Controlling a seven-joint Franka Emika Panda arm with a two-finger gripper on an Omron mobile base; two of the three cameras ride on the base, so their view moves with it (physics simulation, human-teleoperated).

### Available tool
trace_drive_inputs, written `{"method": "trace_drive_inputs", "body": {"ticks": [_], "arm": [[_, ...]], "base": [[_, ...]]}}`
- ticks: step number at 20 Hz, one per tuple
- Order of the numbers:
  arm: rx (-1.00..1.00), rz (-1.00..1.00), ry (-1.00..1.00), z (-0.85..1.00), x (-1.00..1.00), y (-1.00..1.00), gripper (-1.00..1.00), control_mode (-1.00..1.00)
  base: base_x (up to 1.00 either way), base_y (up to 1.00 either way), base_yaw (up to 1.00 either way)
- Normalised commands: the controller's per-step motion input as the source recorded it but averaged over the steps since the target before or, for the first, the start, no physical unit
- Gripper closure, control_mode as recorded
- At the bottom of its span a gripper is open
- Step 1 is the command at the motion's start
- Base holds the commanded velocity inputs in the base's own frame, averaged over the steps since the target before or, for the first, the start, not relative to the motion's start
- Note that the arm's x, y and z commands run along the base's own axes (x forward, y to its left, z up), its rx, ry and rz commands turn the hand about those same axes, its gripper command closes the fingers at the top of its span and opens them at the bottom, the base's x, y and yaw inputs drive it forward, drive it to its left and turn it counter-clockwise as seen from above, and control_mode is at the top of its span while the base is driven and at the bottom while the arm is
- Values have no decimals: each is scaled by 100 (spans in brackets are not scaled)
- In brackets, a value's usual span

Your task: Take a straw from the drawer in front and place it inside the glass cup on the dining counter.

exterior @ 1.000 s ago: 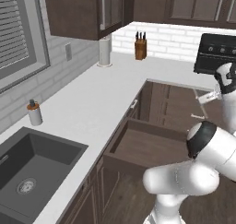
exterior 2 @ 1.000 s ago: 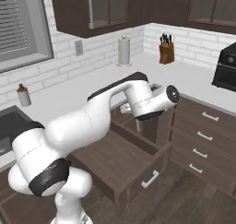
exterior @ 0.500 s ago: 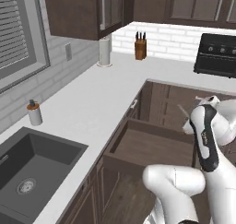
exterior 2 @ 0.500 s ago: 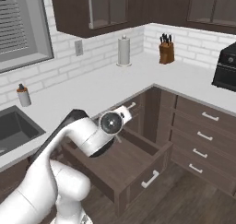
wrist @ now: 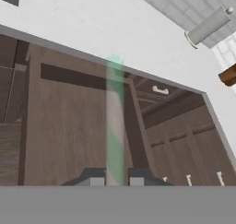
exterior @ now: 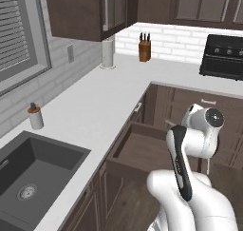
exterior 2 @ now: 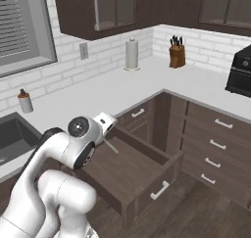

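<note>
Jaws clamped on the straw [wrist: 114, 126], which rises pale and greenish between the two finger tips in the hand view; in the right base view it sticks out of the gripper [exterior 2: 109, 138] as a thin stick above the open drawer [exterior 2: 147, 176]. Drawer pulled out below the white tabletop [exterior: 90, 106], knife block [exterior: 144, 50] far along it. Judgement: lift well clear of the drawer walls, keep grip firm, swing slowly so the straw cannot slip or tilt.
</note>
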Motion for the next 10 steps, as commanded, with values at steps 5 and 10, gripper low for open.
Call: {"method": "trace_drive_inputs", "body": {"ticks": [5,10], "arm": [[0,0,-8,-24,-1,-6,100,-100],[-1,0,-5,-22,-2,0,100,-100]], "base": [[0,0,0],[0,0,0]]}}
